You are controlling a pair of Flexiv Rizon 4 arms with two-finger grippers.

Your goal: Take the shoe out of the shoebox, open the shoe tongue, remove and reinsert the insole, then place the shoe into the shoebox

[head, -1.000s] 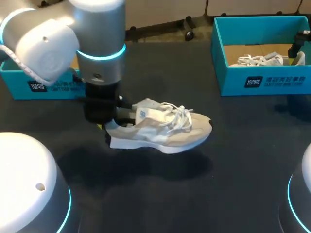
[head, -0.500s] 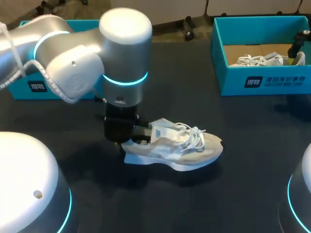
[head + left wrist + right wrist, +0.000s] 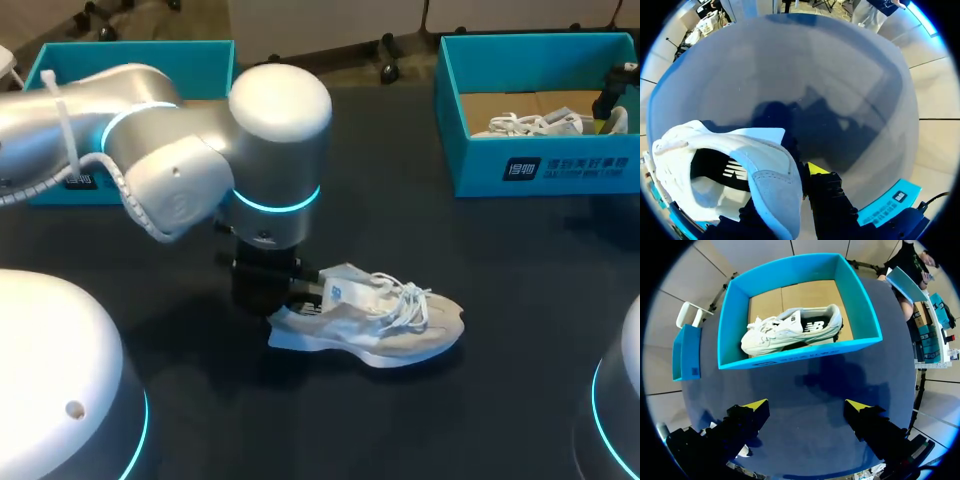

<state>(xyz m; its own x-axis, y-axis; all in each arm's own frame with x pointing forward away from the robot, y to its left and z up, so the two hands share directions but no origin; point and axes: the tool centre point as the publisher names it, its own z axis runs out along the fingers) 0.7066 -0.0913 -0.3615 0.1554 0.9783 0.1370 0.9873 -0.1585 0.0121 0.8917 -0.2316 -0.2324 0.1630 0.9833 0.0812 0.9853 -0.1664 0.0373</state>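
Note:
A beige and white shoe point(image 3: 385, 325) hangs sole down just above the black table point(image 3: 480, 400), toe pointing right, laces loose. My left gripper point(image 3: 283, 300) is shut on the shoe's heel. In the left wrist view the heel collar point(image 3: 760, 170) sits between the fingers; one yellow tip point(image 3: 815, 168) shows outside it, and the other is hidden inside the shoe. The teal shoebox point(image 3: 540, 165) stands at the back right. My right gripper point(image 3: 806, 405) hangs open above the table, short of the shoebox point(image 3: 790, 357), holding nothing.
A second white shoe point(image 3: 790, 332) lies on its side inside the right shoebox. Another teal box point(image 3: 130, 48) stands at the back left behind my left arm. Round robot bases fill the near left and right corners.
My left arm has carried the shoe to the right and toward the near edge, lowering it onto the table. The right arm has not moved.

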